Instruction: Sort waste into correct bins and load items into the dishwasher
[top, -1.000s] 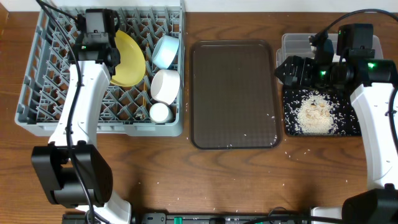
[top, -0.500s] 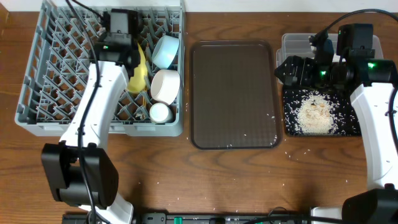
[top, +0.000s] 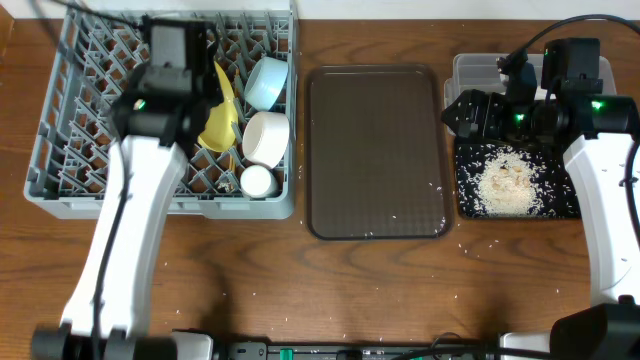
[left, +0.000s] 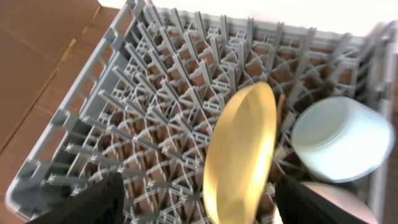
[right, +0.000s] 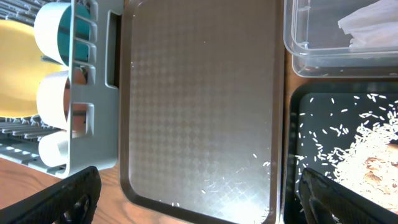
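The yellow plate stands on edge between the pegs of the grey dishwasher rack. My left gripper hangs over it, open, its fingers either side of the plate and apart from it. To the plate's right are the light blue bowl, the white bowl and the small white cup. My right gripper is open and empty above the black bin holding rice. The wrapper's white end lies in the clear tub.
The brown serving tray lies between rack and bins, with a few rice grains on it. More grains are scattered on the wooden table near the tray's front edge. The right arm covers most of the clear tub from overhead.
The left gripper went from shut on the yellow plate to open. The plate turned from leaning flat to standing on edge in the rack. The right arm has not moved.
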